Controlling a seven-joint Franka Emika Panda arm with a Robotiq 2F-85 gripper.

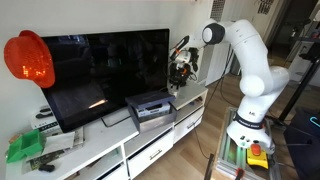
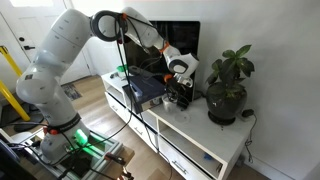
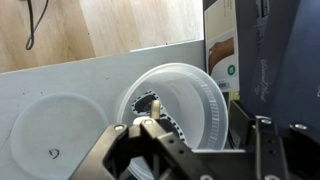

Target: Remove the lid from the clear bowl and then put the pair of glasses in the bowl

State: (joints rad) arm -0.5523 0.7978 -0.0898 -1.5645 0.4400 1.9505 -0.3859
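**Wrist view.** The clear bowl (image 3: 195,85) stood upright on the white tabletop (image 3: 95,75), its round mouth uncovered and facing up toward the camera. Being circular, it showed no long axis. Its lid (image 3: 55,140) lay flat on the tabletop just left of the bowl. The dark pair of glasses (image 3: 150,106) sat inside the bowl against its left wall, only partly visible, so their long axis could not be told. The claw (image 3: 205,125) was spread wide above the bowl, with nothing clamped between its fingers.

**Both exterior views.** The claw (image 1: 181,70) (image 2: 181,90) hung low over the tabletop, between the television (image 1: 110,65) and the potted plant (image 2: 228,85).
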